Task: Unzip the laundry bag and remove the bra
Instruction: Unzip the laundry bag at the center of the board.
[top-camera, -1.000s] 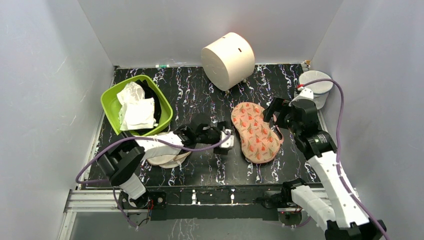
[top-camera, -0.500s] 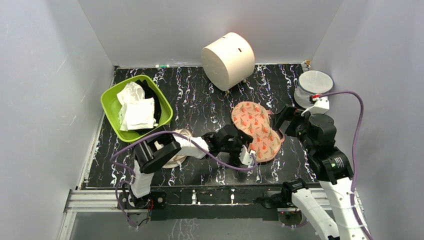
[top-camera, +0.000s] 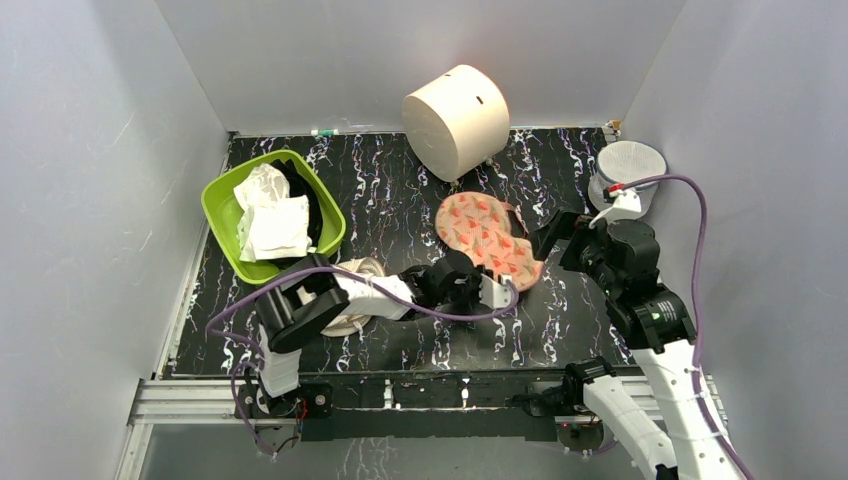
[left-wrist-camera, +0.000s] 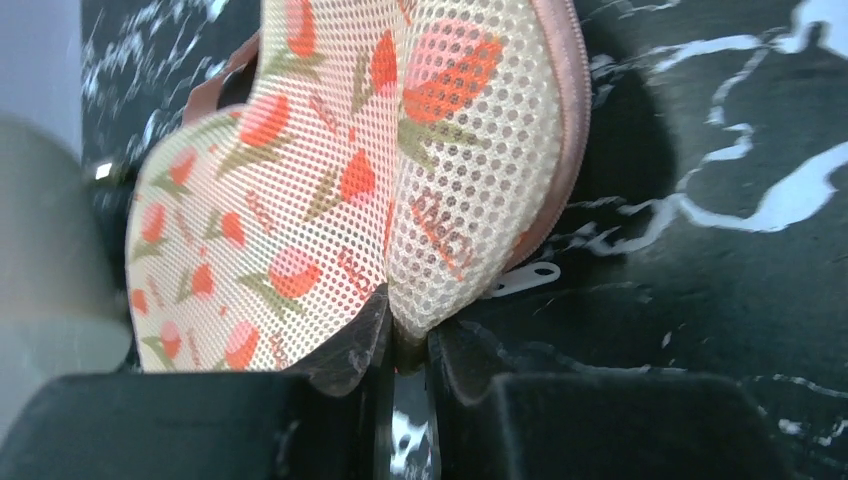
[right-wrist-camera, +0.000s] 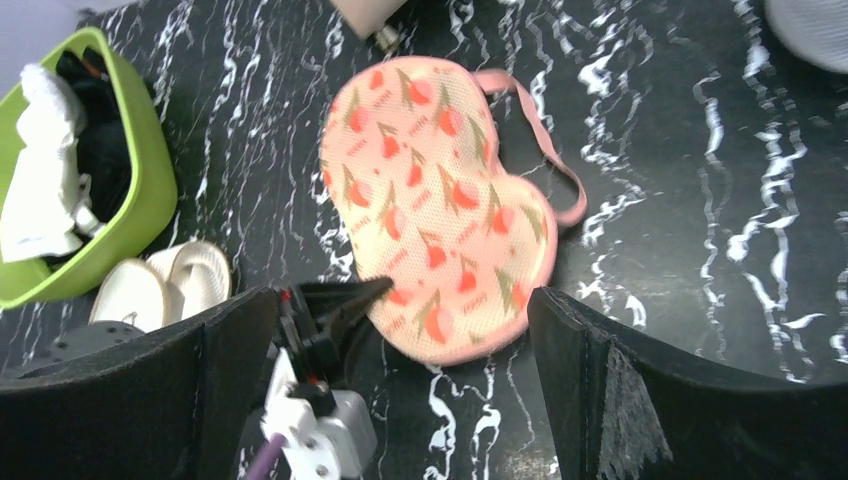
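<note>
The laundry bag (top-camera: 485, 238) is a peach peanut-shaped case with orange-red floral print, lying zipped shut on the black marbled table. In the left wrist view its mesh shell (left-wrist-camera: 330, 170) fills the upper left and middle of the frame, and a metal zipper pull (left-wrist-camera: 525, 278) sticks out at the lower right rim. My left gripper (top-camera: 500, 285) (left-wrist-camera: 408, 335) is shut on the bag's near edge. My right gripper (top-camera: 556, 238) (right-wrist-camera: 400, 345) hovers open just right of and above the bag (right-wrist-camera: 440, 210); a pink strap (right-wrist-camera: 545, 150) loops off its right side. The bra is hidden.
A green tub (top-camera: 215, 195) with white and black cloths stands at the left. A beige cylinder (top-camera: 455, 120) lies at the back. A white mesh basket (top-camera: 628, 165) sits at the back right. Beige discs (top-camera: 345, 315) lie under the left arm.
My left gripper reached down to the bag and shut on its near edge. The bag has swung and slid toward the back left. The right arm drew back slightly, staying open.
</note>
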